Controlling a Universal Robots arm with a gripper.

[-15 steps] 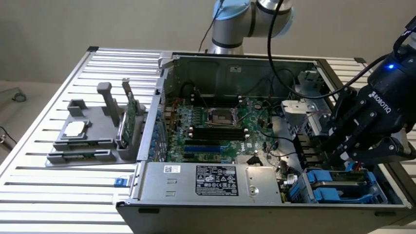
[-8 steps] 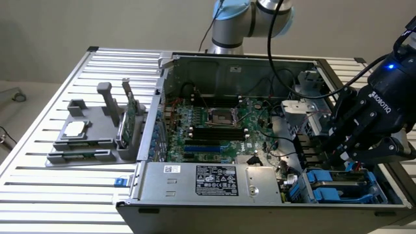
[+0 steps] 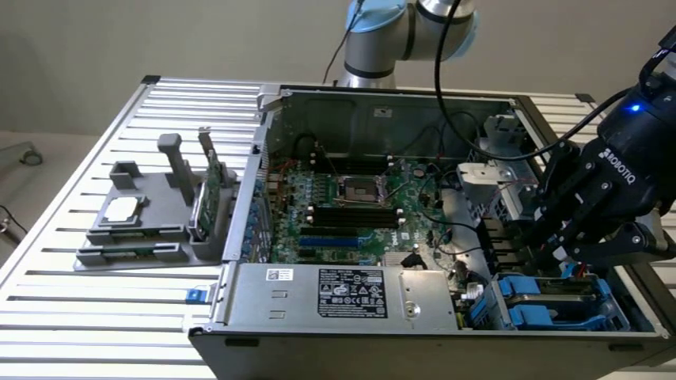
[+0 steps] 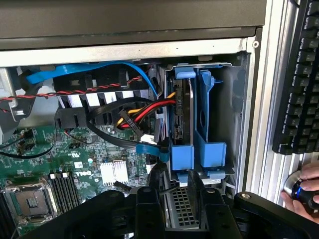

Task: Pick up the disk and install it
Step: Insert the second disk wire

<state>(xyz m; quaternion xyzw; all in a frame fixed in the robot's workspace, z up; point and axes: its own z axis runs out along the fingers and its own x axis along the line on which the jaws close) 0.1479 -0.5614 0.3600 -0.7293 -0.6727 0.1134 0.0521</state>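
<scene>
Gripper (image 3: 565, 261) over drive bay (image 3: 560, 305) – finger state: part open; disk (image 4: 182, 117) slotted – cables (image 4: 144, 112) may snag.

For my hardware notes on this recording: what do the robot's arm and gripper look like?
The arm has silver-grey tube segments with a light-blue joint cap, and a black cable runs along it. The gripper is black with chunky linked fingers, white ROBOTIQ lettering and a lit blue indicator above it.

Arm joints: silver-grey housings, light-blue caps, upper centre.
Tool (image 3: 591, 237): black body, white "ROBOTIQ" lettering.
Indicator: blue light, upper right.
Cabling: black, along arm.
</scene>
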